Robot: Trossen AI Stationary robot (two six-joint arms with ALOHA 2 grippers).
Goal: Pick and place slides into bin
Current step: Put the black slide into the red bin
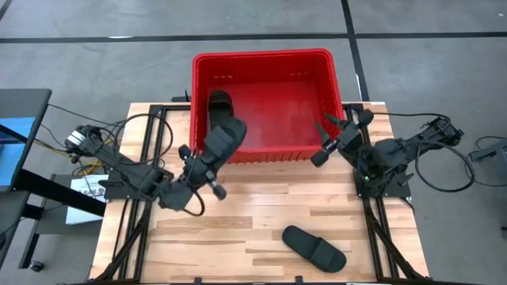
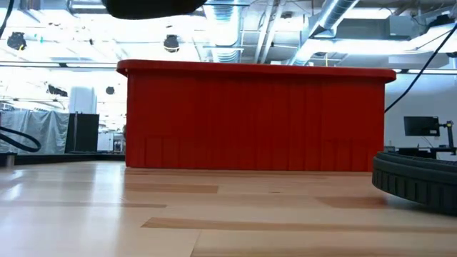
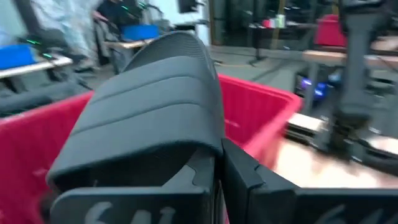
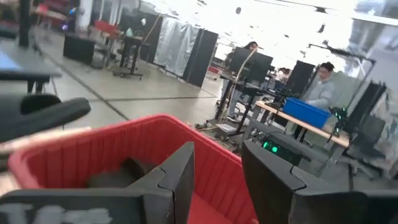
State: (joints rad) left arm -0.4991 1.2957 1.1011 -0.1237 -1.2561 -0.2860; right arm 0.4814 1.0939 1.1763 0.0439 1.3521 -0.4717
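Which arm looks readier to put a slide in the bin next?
Left. Its gripper holds a slide over the bin's near rim, so it need only let go. The right gripper is open and empty; the last slide lies on the table.

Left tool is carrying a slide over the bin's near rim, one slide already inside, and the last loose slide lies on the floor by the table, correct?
Not the floor. The loose slide lies on the table, as the high view shows. The left tool does hold a slide over the bin's near rim, with another slide inside.
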